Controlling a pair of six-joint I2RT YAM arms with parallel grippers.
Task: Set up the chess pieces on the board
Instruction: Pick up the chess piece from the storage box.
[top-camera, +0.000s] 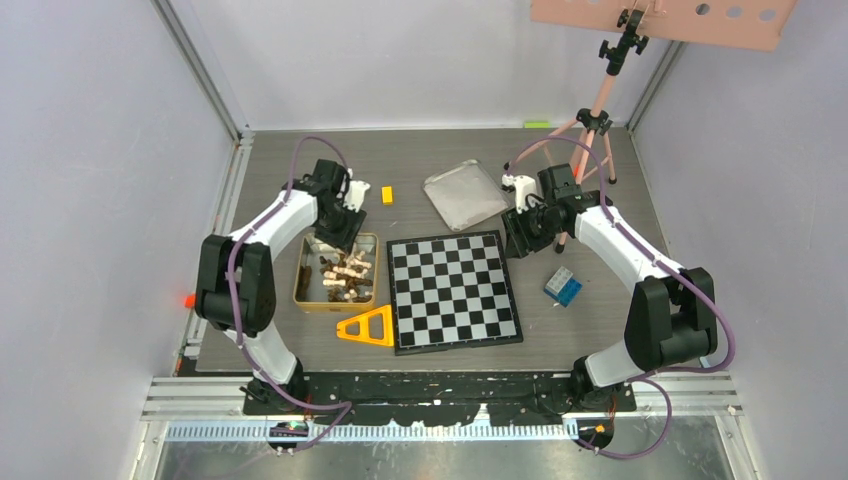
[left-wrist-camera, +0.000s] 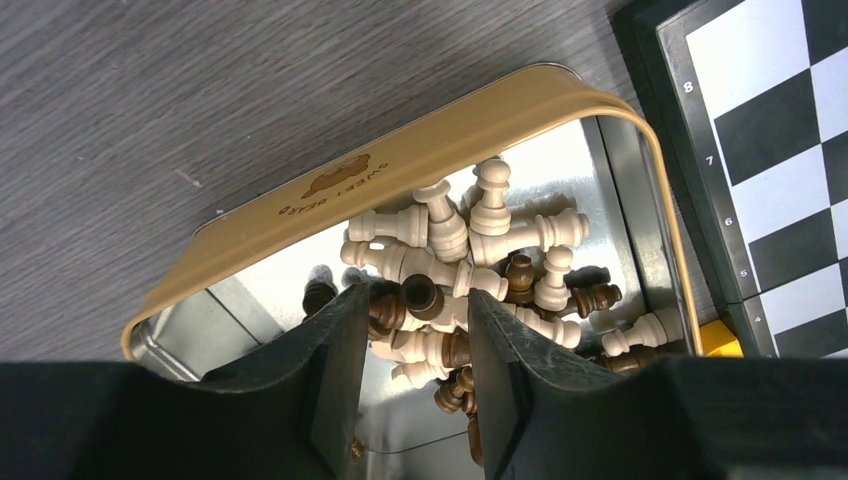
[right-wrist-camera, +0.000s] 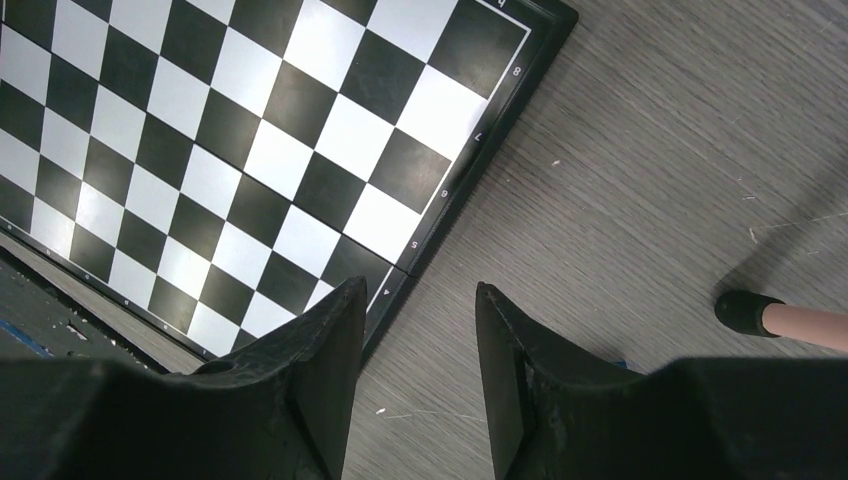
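Board (top-camera: 455, 290) numbered; left claw (left-wrist-camera: 417, 303) straddles chess pieces (left-wrist-camera: 482, 236), grip unclear; right claw (right-wrist-camera: 418, 296) open, empty.

Soft, even light is falling from overhead, leaving the grey table (top-camera: 580, 330) bright with only faint shadows. The silver lid (top-camera: 463, 195) is throwing back a pale sheen. The white squares of the board (right-wrist-camera: 300, 130) are glaring slightly in the right wrist view. Inside the gold tin (left-wrist-camera: 400, 175) the mirrored floor is reflecting the chess pieces (left-wrist-camera: 470, 240), which are showing sharp. Up close, the left tool (left-wrist-camera: 418, 305) and right tool (right-wrist-camera: 420, 295) are looming dark and soft-edged. A stand's foot (right-wrist-camera: 745, 312) is casting a faint diagonal shadow.
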